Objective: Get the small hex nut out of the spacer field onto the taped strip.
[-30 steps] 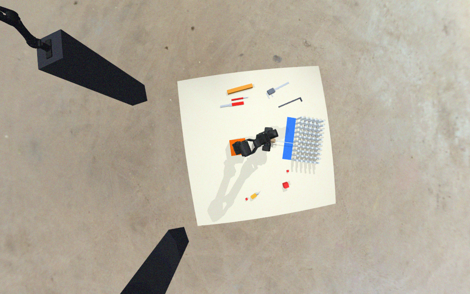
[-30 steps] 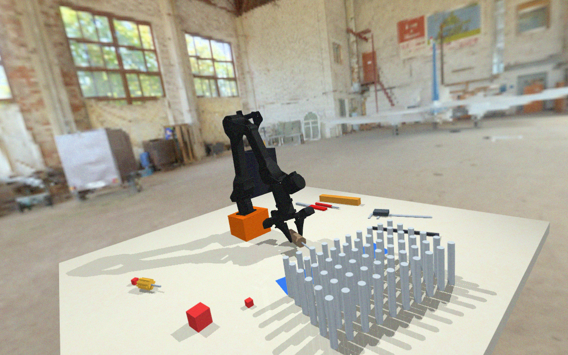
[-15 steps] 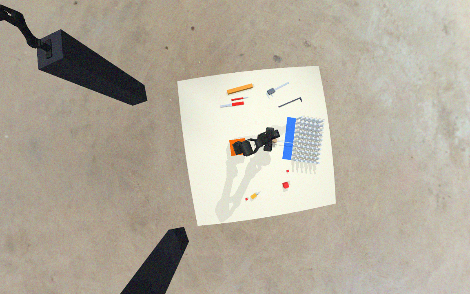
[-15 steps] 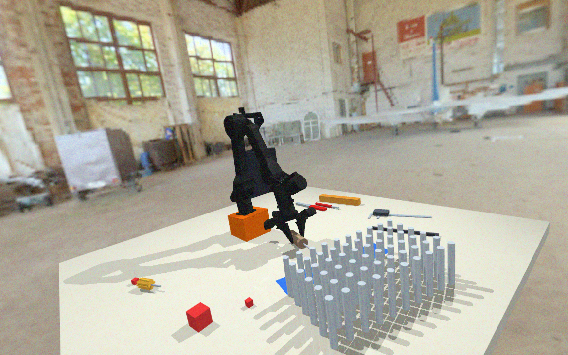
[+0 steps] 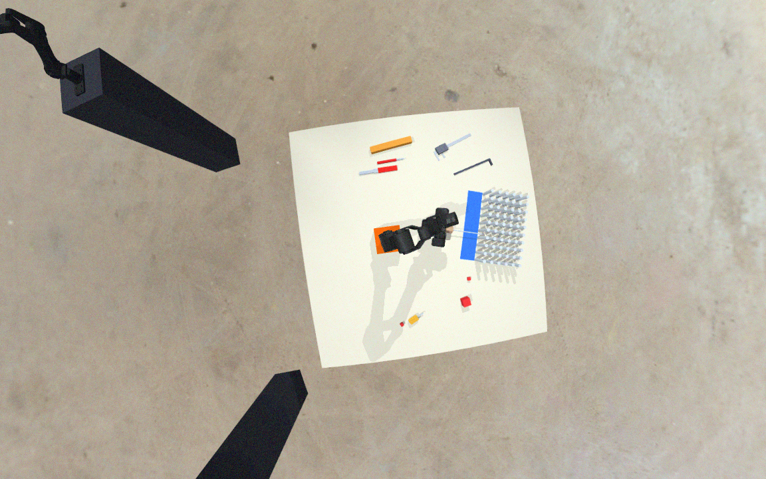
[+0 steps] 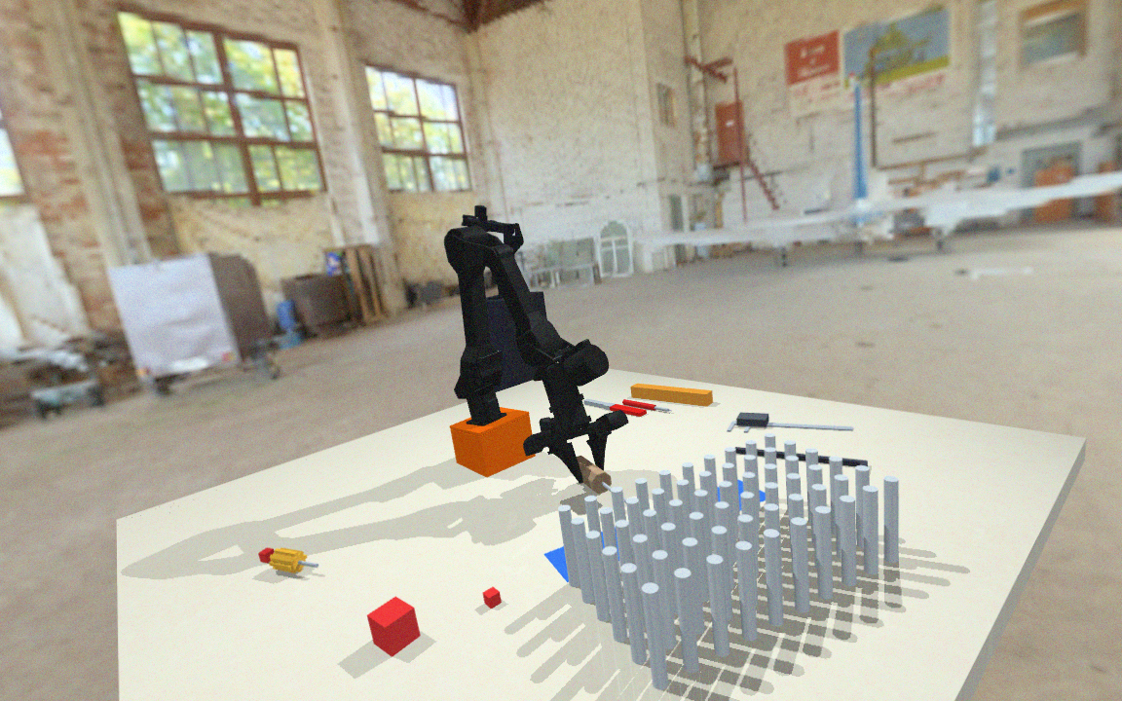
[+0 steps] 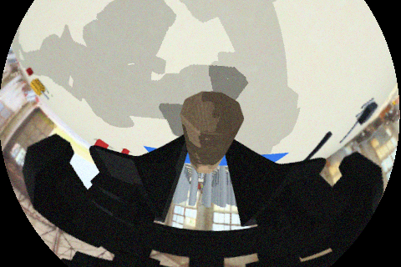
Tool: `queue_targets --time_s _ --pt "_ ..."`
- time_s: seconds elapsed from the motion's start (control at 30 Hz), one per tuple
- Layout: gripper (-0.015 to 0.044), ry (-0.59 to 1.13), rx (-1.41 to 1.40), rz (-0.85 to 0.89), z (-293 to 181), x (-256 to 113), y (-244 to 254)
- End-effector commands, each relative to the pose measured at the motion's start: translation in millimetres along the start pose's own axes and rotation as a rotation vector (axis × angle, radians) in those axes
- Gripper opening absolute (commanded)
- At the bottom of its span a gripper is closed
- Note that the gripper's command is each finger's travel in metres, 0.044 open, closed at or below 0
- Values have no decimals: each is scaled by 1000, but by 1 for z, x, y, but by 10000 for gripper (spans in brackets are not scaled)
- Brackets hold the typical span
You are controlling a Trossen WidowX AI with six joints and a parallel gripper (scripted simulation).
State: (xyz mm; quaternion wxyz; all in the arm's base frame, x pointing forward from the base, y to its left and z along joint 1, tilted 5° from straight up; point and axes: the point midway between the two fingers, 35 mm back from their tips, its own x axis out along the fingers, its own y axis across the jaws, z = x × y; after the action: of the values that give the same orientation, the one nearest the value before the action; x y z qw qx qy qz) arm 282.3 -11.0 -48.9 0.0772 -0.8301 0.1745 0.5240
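My gripper (image 5: pixel 446 229) (image 6: pixel 587 472) (image 7: pixel 206 138) is shut on the brown handle (image 6: pixel 597 479) (image 7: pixel 213 118) of a thin hook tool, low over the table in front of the blue taped strip (image 5: pixel 471 208) (image 6: pixel 555 563) (image 7: pixel 279 157). The tool's pale shaft crosses above the strip toward the upright grey spacers (image 5: pixel 499 226) (image 6: pixel 689 620) (image 7: pixel 180 193) in the top view. Its hooked tip is hidden among or behind the spacers, so I cannot tell what it touches. The spacers that show stand upright. The hex nut cannot be made out in any view.
A black hex key (image 5: pixel 473 166) and a caliper (image 5: pixel 441 148) lie beyond one end of the field. Red-handled tools (image 5: pixel 387 169) and an orange bar (image 5: pixel 390 145) lie farther back. Red cubes (image 5: pixel 465 301) (image 6: pixel 393 625) and a yellow-handled tool (image 5: pixel 413 319) (image 6: pixel 286 560) lie on the opposite side.
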Motion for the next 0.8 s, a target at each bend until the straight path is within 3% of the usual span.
queue_targets --time_s 0.0,0.77 --pt "0 9 0 -6 -7 2 -2" --pt "0 10 -1 -6 -21 9 -2"
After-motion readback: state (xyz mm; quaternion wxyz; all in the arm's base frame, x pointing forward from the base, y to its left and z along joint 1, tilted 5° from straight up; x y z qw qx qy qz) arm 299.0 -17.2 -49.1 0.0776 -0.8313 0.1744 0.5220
